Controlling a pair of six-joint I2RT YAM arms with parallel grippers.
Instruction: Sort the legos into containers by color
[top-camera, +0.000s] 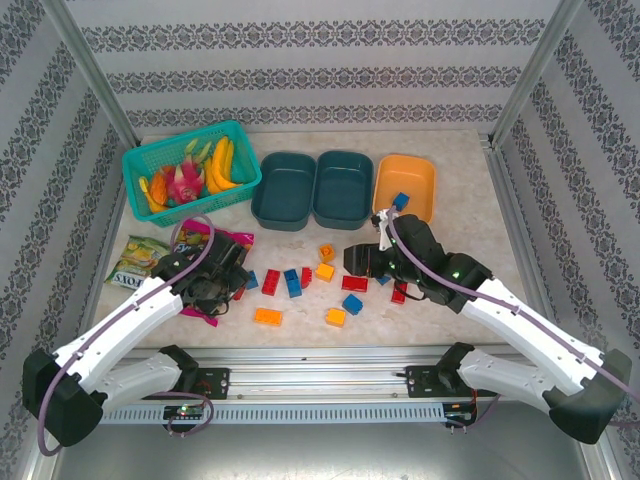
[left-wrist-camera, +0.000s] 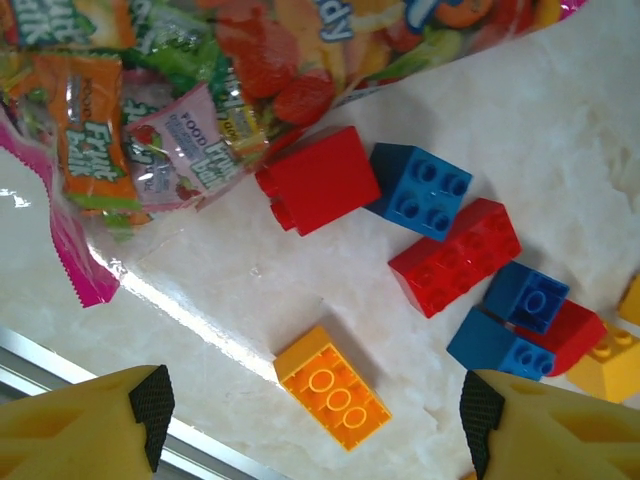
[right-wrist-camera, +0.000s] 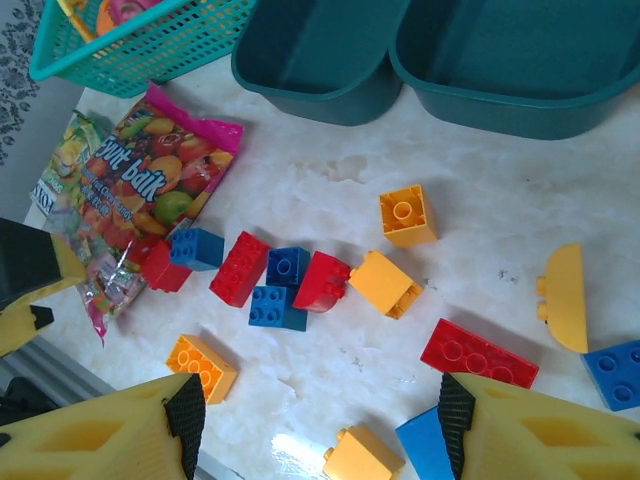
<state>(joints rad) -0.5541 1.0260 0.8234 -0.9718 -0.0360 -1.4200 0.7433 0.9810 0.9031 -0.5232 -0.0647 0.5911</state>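
Hovering over the edge of the snack bag by a red square brick with the left gripper (left-wrist-camera: 315, 428) — jaws apart, a black pad (left-wrist-camera: 150, 412) on either side, nothing gripped. Oblong orange plastic brick lying diagonally on the pale marble-look table (left-wrist-camera: 520, 90), near its front edge, apart from the red square brick (left-wrist-camera: 318, 178) and the blue four-stud brick (left-wrist-camera: 425, 190) beyond.

Judged as the step in hand: going for the red square brick. Best done by turning the wrist first to square the pads with the brick's sides, then lowering to just above the table, then closing gently on the flat walls, not across the corners — a likely way to twist it or pop it loose. Worth keeping off the crinkly pink fruit-snack bag (left-wrist-camera: 150, 120) to one side.

As for the right gripper (right-wrist-camera: 320, 425): likewise spread and holding nothing, poised above scattered bricks, a long red brick (right-wrist-camera: 478, 353) just ahead.

Farther back, two dark teal plastic tubs (top-camera: 283, 190) side by side with nothing seen inside, and beside them an orange plastic tub (top-camera: 385, 180) holding one blue brick (top-camera: 400, 201). So probably a teal tub for the red brick, though not certain.
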